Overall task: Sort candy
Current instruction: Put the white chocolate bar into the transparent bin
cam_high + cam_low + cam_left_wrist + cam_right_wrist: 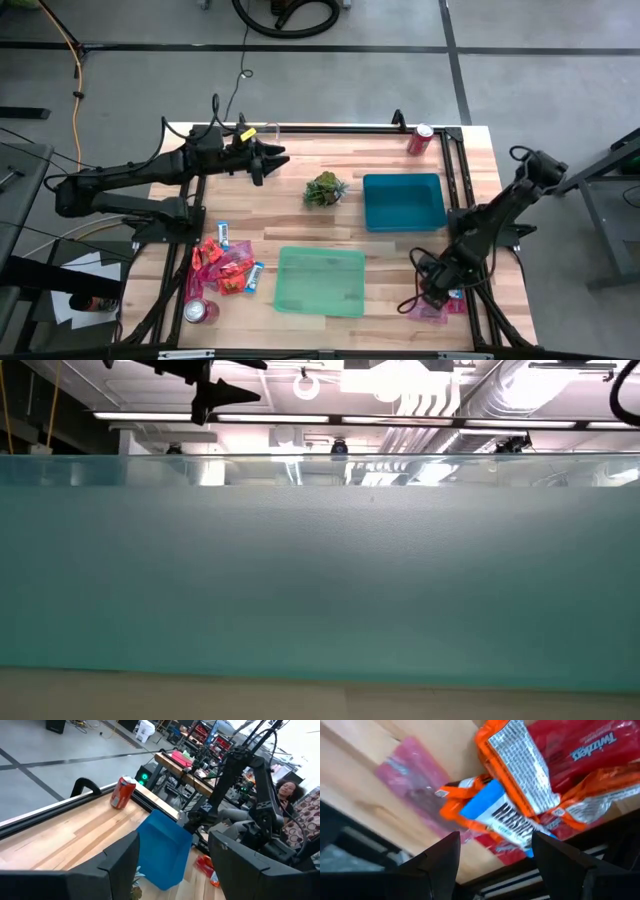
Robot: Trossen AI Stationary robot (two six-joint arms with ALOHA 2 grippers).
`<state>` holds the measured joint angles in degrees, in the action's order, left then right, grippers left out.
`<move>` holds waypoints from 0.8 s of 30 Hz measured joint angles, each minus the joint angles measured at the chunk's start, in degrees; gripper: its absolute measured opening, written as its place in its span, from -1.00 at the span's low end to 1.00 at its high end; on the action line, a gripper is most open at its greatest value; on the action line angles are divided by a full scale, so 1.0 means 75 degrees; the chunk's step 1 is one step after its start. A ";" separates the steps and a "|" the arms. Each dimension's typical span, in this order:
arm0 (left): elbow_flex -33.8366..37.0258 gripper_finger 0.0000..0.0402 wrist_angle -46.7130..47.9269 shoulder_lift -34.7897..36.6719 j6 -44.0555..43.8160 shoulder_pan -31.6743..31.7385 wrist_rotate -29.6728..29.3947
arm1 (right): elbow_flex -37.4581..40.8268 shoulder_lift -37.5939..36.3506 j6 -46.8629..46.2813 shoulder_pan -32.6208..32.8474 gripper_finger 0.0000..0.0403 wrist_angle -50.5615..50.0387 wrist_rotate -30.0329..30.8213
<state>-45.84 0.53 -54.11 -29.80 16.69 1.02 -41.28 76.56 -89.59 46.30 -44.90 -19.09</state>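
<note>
Orange-wrapped candy [515, 795] fills right wrist view, right gripper [436, 290] open above, teal tray wall [320, 580] blocks low view

Left gripper [277, 160] raised, fingers apart; right gripper [432, 297] low, fingers apart.

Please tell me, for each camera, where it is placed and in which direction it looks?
High: above, facing down; table, both arms.
Low: table height, blocked by green tray; left gripper overhead.
Left wrist: over table, toward blue tray, can; own fingers.
Right wrist: close above candy; own fingers.
Shared: high and left wrist show blue tray.
</note>
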 joint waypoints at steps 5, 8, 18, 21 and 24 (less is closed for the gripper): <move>0.0000 0.11 0.0000 0.0000 0.0003 0.0000 -0.0042 | 0.0000 0.0520 0.0618 -0.0003 0.19 -0.0529 0.0141; 0.0000 0.11 0.0006 0.0000 0.0003 0.0000 -0.0053 | 0.0000 0.0787 0.0906 -0.0003 0.18 -0.0507 0.0149; 0.0000 0.11 0.0012 0.0000 0.0004 0.0003 -0.0053 | -0.0016 0.1240 0.1208 -0.0003 -0.45 -0.0372 -0.0116; 0.0000 0.11 0.0012 0.0000 0.0065 0.0009 -0.0057 | -0.0256 0.1178 0.1357 -0.0003 -0.84 -0.0704 -0.0125; 0.0000 0.11 -0.0045 0.0000 0.0192 0.0009 -0.0058 | -0.0753 0.0951 0.1619 -0.0003 -0.90 -0.1493 -0.0125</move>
<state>-45.84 0.19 -54.11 -28.37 16.75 0.58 -46.92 83.69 -77.45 46.28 -56.10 -20.03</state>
